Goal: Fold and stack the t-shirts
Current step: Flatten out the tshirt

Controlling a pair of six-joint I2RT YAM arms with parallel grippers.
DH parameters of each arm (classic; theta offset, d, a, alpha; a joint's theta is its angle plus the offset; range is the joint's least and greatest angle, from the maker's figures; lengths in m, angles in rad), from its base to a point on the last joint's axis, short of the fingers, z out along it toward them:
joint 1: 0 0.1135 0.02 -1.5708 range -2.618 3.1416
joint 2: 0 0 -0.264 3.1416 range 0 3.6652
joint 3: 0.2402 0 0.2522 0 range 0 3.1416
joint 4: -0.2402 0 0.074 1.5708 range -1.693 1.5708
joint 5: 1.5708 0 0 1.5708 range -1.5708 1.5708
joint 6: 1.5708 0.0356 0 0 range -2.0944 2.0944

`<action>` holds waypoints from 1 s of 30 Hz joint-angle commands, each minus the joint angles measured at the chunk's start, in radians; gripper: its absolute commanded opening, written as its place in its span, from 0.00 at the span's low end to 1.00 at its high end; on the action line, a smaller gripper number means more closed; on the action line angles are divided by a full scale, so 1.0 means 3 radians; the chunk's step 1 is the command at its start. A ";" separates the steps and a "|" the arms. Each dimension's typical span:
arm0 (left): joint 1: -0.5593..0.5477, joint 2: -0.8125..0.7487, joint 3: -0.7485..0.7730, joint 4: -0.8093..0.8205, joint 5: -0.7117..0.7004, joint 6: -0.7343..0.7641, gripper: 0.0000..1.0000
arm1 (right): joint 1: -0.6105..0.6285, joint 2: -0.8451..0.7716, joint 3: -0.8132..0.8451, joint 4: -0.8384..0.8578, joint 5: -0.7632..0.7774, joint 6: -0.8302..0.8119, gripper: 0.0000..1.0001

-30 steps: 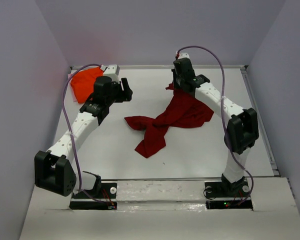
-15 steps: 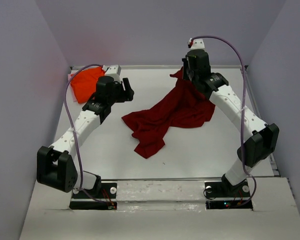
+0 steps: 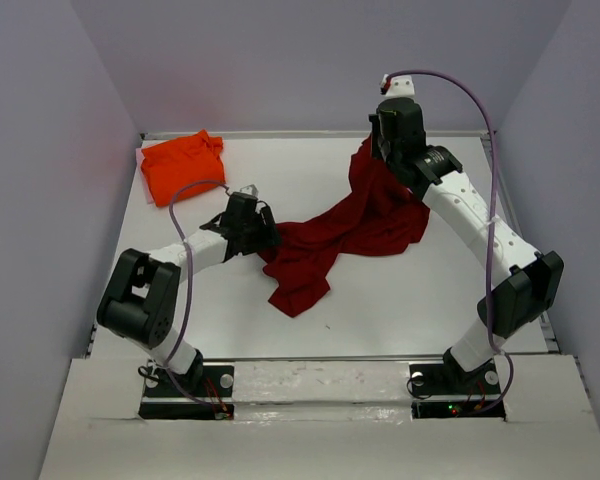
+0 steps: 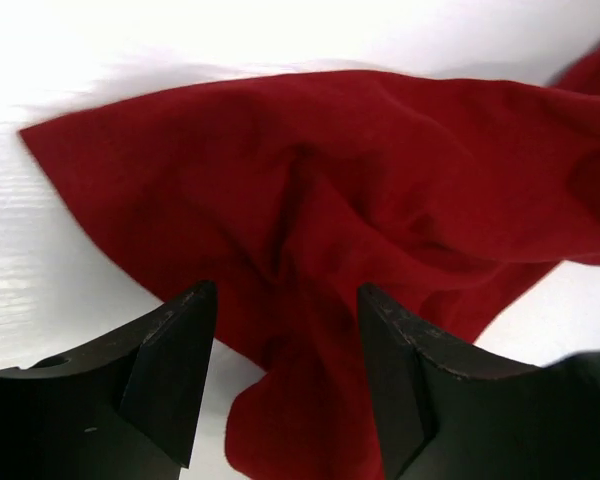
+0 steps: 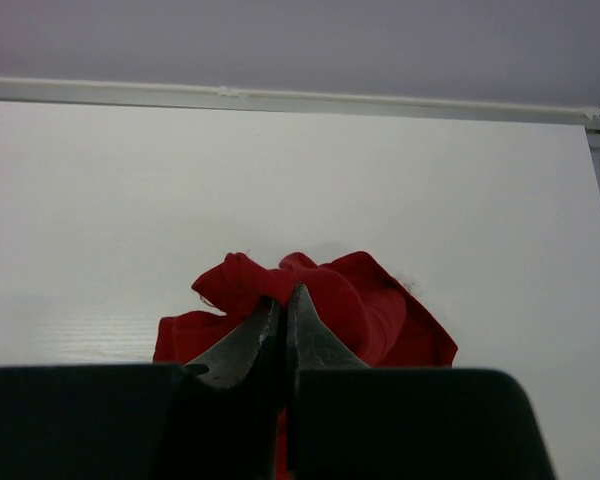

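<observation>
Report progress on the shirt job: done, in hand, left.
Done: the orange t-shirt looks folded, far left corner. In hand: the right tool is shut on the red t-shirt at its far edge; the left tool hangs open over its left end. Left: fold it, stack both.

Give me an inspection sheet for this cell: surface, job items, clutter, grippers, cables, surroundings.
Surface: white table, bare around the shirts.
Job's things: red t-shirt crumpled mid-table, far end held up; orange t-shirt in a compact pile at the far left corner.
Clutter: nothing seen.
Grippers: left gripper open, low over the red shirt's left end; right gripper shut on the red cloth.
Cables: purple cables loop along both arms.
Surroundings: grey walls on three sides.
</observation>
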 commanded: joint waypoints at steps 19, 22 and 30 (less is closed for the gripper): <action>0.0439 -0.0254 -0.0105 0.0299 -0.0682 -0.0283 0.68 | -0.0001 -0.0105 -0.0064 0.0125 -0.0111 0.0008 0.00; 0.0516 -0.0183 -0.0095 0.0345 -0.0564 -0.0329 0.68 | -0.0001 -0.0099 -0.0079 0.0125 -0.0116 0.0013 0.00; 0.0542 -0.0014 -0.0034 0.0432 -0.0482 -0.0380 0.68 | -0.0001 -0.0099 -0.0094 0.0125 -0.0152 0.0043 0.00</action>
